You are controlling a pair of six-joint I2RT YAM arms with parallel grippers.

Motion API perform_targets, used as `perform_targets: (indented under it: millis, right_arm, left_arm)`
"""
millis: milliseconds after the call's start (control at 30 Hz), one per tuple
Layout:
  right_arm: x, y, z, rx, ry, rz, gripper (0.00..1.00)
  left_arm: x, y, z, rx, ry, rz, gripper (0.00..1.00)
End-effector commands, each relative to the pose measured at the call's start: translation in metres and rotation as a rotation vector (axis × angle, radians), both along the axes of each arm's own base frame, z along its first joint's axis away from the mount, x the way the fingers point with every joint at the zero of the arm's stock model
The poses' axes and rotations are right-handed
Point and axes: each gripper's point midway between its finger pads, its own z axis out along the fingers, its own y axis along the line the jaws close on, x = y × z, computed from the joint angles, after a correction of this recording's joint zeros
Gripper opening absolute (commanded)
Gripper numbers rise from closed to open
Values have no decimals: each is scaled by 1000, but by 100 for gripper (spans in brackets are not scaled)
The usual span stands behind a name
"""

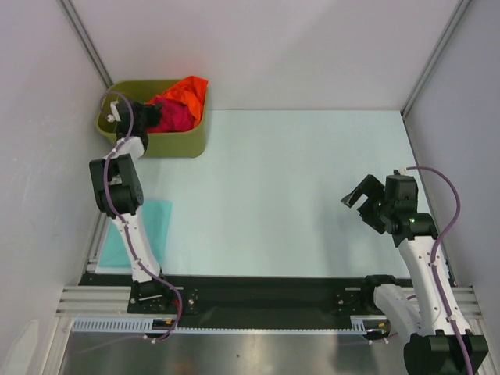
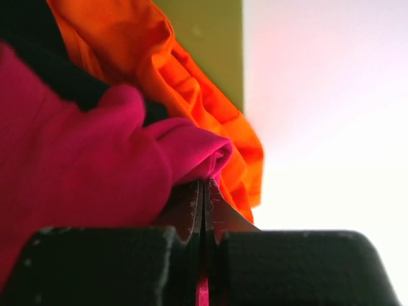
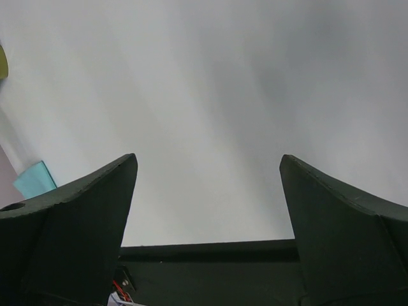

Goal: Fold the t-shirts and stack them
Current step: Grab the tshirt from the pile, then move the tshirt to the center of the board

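The olive-green tub (image 1: 168, 144) at the far left holds a pile of t-shirts. My left gripper (image 1: 154, 116) reaches into it and is shut on a fold of the crimson-red t-shirt (image 1: 176, 117). In the left wrist view the jaws (image 2: 204, 183) stand pressed together with the crimson cloth (image 2: 76, 159) bunched at their tips. An orange t-shirt (image 2: 191, 83) lies behind it and drapes over the tub's far rim (image 1: 187, 88). A black one (image 2: 73, 89) shows between them. A pale teal folded t-shirt (image 1: 144, 234) lies flat by the left arm. My right gripper (image 1: 361, 195) hangs open over the table, holding nothing (image 3: 208, 166).
The pale table top (image 1: 297, 187) spreads between the two arms. Grey walls close in the left, right and back sides. A corner of the teal shirt (image 3: 35, 178) shows at the left edge of the right wrist view.
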Motion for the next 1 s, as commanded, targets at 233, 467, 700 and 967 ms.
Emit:
perform_targets:
  millis: [233, 467, 700, 967]
  right_arm:
    - [14, 21, 25, -12, -125, 115, 100]
    - [6, 34, 30, -25, -149, 175, 100]
    - [0, 42, 31, -16, -149, 207, 100]
    - [-6, 49, 27, -2, -134, 231, 100]
  left_arm:
    - [-80, -19, 150, -242, -603, -23, 0]
    - [-115, -25, 203, -337, -778, -45, 1]
    - [-133, -57, 259, -431, -909, -141, 0]
    - [-188, -121, 332, -370, -978, -316, 0]
